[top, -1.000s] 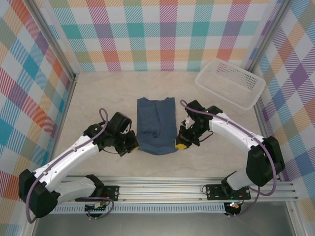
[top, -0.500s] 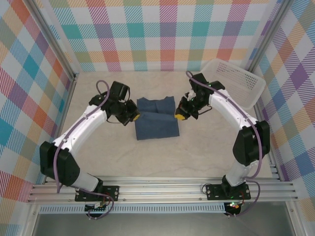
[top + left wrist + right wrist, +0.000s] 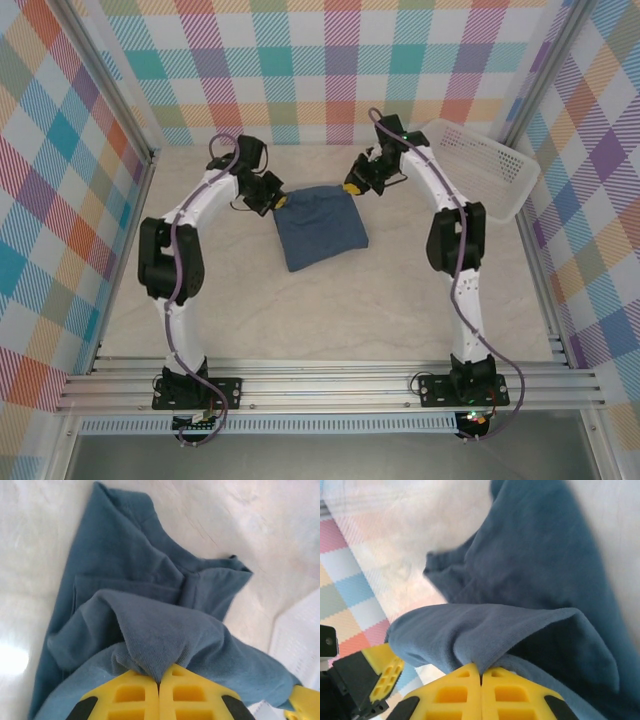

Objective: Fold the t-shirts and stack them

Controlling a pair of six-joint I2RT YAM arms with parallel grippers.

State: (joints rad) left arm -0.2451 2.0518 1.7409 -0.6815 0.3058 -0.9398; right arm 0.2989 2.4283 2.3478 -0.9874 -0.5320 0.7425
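The dark teal-blue t-shirt (image 3: 322, 228) sat in the upper middle of the overhead frame, folded into a rough square that lay slightly askew. It was plain soft knit with a faintly fuzzy face and no print. The left gripper (image 3: 279, 201) held its upper-left corner and the right gripper (image 3: 351, 186) its upper-right corner, both well above the counter (image 3: 330, 310). In the left wrist view the yellow jaws of the left gripper (image 3: 159, 686) were pressed together on a pinched peak of the cloth (image 3: 150, 605), which fell away in loose folds toward the top of the frame. In the right wrist view the right gripper (image 3: 481, 673) likewise had its jaws closed on a raised fold of the shirt (image 3: 545, 575). The layer beneath appeared to be a doubled one, though blur made that hard to confirm. The counter was pale cream with a faint marbled grain. A white perforated basket (image 3: 470, 168) stood at the upper right, against walls (image 3: 300, 70) of pastel plaid, and an aluminium rail (image 3: 330, 385) ran along the bottom.
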